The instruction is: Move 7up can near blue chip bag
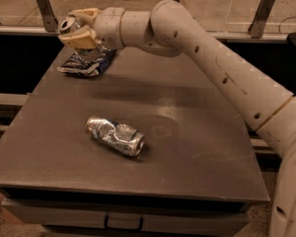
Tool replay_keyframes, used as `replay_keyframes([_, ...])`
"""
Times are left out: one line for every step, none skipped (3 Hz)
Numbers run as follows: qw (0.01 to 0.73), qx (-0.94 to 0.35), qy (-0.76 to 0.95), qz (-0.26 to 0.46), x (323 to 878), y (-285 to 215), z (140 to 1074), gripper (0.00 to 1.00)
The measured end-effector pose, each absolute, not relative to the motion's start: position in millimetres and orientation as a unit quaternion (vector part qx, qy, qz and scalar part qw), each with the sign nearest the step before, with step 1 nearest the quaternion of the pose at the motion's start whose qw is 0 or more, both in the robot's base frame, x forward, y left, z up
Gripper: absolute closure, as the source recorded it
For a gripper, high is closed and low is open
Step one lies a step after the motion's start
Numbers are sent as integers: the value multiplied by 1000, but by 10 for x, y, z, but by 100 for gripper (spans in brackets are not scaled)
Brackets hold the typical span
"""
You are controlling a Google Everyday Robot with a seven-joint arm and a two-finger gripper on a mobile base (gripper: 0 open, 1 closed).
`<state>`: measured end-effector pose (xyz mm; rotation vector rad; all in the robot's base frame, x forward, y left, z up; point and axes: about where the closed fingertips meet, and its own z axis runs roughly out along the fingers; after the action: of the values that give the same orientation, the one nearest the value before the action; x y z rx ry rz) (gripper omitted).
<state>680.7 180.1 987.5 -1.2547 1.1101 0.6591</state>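
My gripper (pixel 75 28) is at the far left corner of the table, shut on the 7up can (pixel 69 24), a small silver can whose silver top faces left. It holds the can in the air just above the blue chip bag (pixel 85 63). The bag is crumpled dark navy foil with white lettering and lies flat on the table, partly hidden under my gripper. My arm (pixel 207 58) reaches in from the right.
A crushed silver can with blue markings (pixel 115 136) lies on its side near the middle of the dark table (pixel 197 152). A rail with metal posts (pixel 44 6) runs behind the far edge. A drawer handle (pixel 123 223) sits below the front edge.
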Motion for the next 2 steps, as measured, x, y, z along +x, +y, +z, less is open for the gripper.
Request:
replay_keyframes([606,-551,500,281,6815,1782,9669,100])
replay_keyframes([599,-542,519,278,6810,1643,9497,100])
